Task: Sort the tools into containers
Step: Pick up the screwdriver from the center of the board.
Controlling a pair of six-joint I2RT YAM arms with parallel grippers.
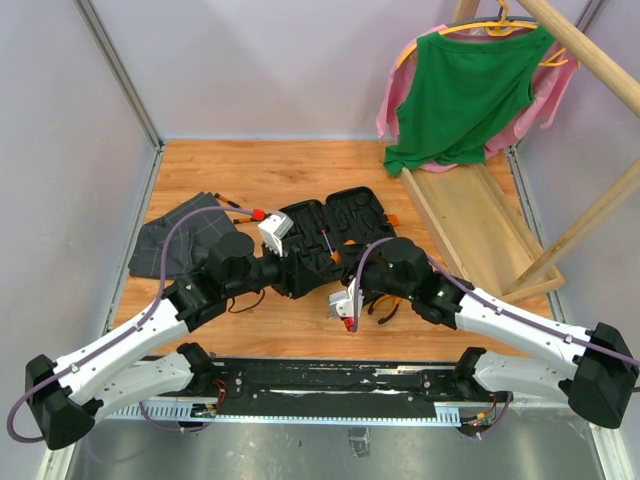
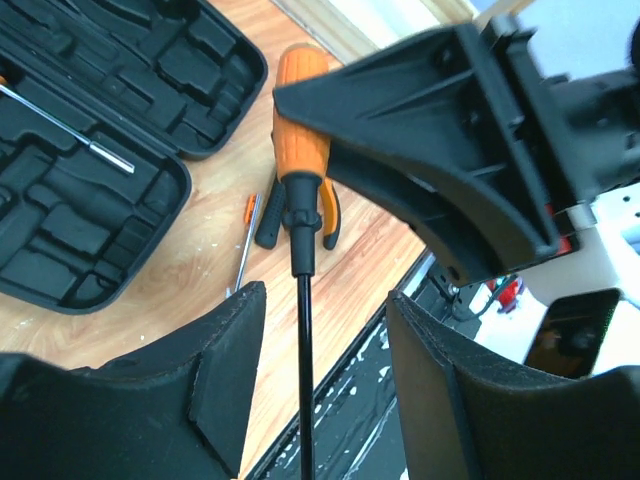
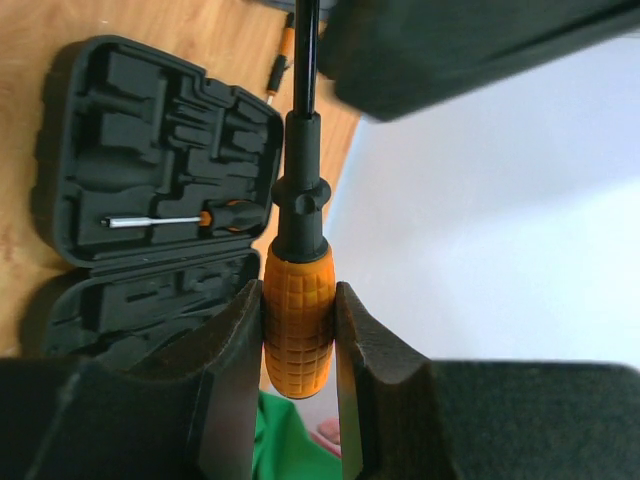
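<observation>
The right gripper is clamped tight on the orange handle of a large screwdriver, held in the air. The left gripper is spread wide either side of its black shaft. The open tool case lies just beyond at 12 o'clock, with a thin screwdriver slotted inside.

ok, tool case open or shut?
Open: both halves of the tool case lie flat, moulded slots facing up, a small screwdriver seated in one.
</observation>
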